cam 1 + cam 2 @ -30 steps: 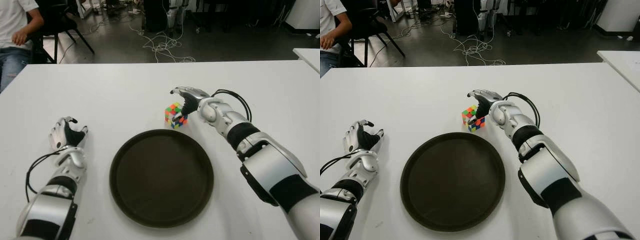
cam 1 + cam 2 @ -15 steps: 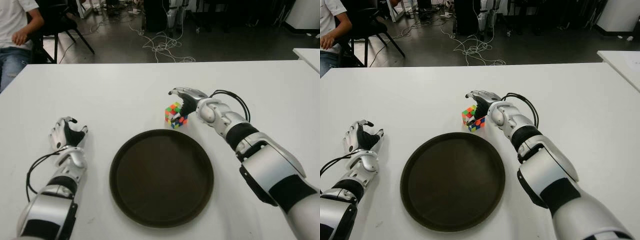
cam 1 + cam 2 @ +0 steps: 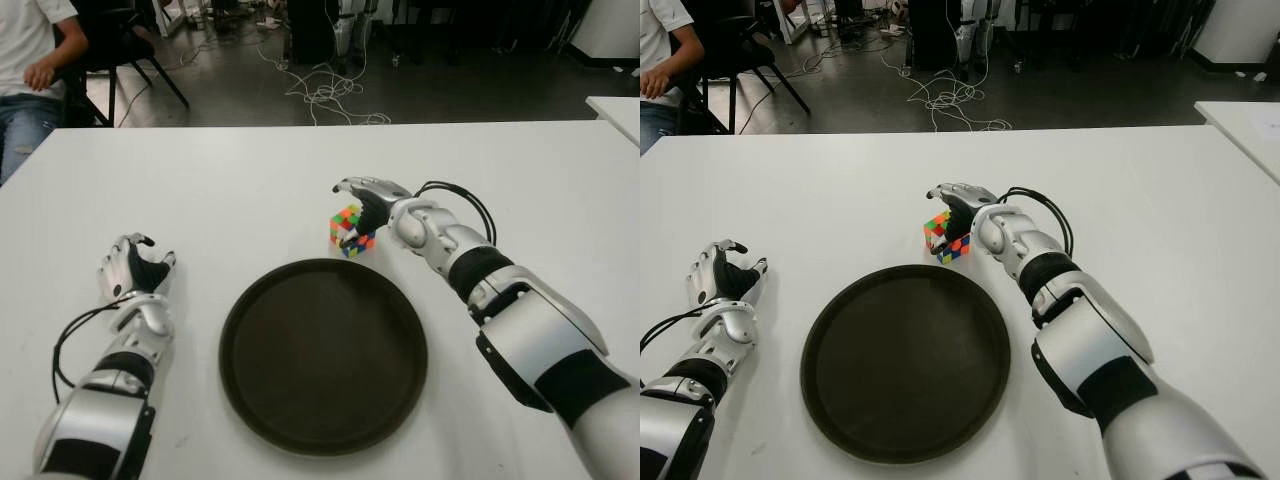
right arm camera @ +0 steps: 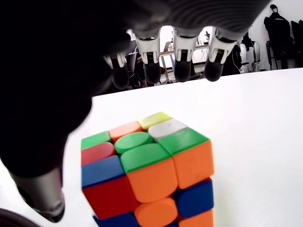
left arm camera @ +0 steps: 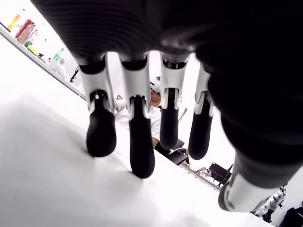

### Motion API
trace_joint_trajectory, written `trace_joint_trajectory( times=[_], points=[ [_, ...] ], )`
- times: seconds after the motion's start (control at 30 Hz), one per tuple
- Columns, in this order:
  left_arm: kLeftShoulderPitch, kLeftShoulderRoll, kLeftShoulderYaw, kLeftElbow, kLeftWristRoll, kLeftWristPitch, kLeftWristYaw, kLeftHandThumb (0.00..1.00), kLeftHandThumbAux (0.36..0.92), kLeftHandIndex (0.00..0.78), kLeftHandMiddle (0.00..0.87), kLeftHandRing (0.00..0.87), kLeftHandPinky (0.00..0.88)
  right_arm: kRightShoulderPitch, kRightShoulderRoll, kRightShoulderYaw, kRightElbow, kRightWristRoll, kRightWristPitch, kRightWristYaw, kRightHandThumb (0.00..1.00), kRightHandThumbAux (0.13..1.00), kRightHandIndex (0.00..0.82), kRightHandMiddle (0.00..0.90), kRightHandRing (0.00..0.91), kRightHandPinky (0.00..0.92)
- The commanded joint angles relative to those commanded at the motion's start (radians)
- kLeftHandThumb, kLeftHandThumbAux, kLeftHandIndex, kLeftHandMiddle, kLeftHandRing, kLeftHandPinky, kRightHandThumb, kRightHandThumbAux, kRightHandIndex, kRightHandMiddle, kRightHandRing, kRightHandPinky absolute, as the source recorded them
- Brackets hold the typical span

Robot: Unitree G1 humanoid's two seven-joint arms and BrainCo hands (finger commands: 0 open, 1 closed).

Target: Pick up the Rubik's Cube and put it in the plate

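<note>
The Rubik's Cube [image 3: 347,231] stands on the white table [image 3: 230,190] just beyond the far rim of the dark round plate [image 3: 322,360]. My right hand [image 3: 358,204] hovers over the cube's right side, its fingers arched above the top face and the thumb beside it. In the right wrist view the cube [image 4: 147,175] sits under the spread fingers [image 4: 182,68], which do not clamp it. The plate has nothing in it. My left hand [image 3: 133,268] shows at the table's left, well left of the plate, holding nothing.
A person in a white shirt [image 3: 28,50] sits on a chair beyond the table's far left corner. Cables [image 3: 325,95] lie on the floor behind the table. Another white table's corner [image 3: 618,108] shows at the right edge.
My right hand has edged a little to the left, further over the cube. The cube, the plate and the left hand have not moved.
</note>
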Motion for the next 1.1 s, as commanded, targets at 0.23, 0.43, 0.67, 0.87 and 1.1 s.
trace_joint_trajectory(
  times=[0.23, 0.43, 0.67, 0.87, 1.1],
  points=[
    [0.0, 0.001, -0.005, -0.001, 0.004, -0.001, 0.002, 0.7, 0.71, 0.409, 0.292, 0.315, 0.352, 0.001, 0.0, 0.001, -0.003, 0.001, 0.003, 0.008, 0.0, 0.724, 0.0, 0.0, 0.0, 0.0],
    [-0.001, 0.002, -0.005, 0.001, 0.002, 0.002, -0.002, 0.699, 0.711, 0.408, 0.283, 0.304, 0.335, 0.008, 0.009, 0.005, 0.013, -0.003, 0.009, 0.002, 0.0, 0.713, 0.0, 0.0, 0.0, 0.0],
    [-0.001, -0.001, 0.003, 0.0, -0.007, 0.002, -0.007, 0.696, 0.712, 0.406, 0.268, 0.286, 0.319, 0.006, 0.009, 0.001, 0.007, 0.003, 0.007, 0.017, 0.0, 0.714, 0.0, 0.0, 0.0, 0.0],
    [0.001, -0.002, 0.008, -0.001, -0.01, -0.007, -0.004, 0.699, 0.71, 0.407, 0.282, 0.3, 0.33, 0.008, 0.007, 0.002, 0.006, 0.001, 0.008, 0.019, 0.0, 0.71, 0.0, 0.0, 0.0, 0.0],
    [0.003, -0.004, 0.014, -0.003, -0.016, -0.019, -0.001, 0.701, 0.709, 0.409, 0.286, 0.303, 0.336, 0.011, 0.005, 0.005, 0.008, -0.004, 0.013, 0.011, 0.0, 0.711, 0.0, 0.0, 0.0, 0.0]
  ],
)
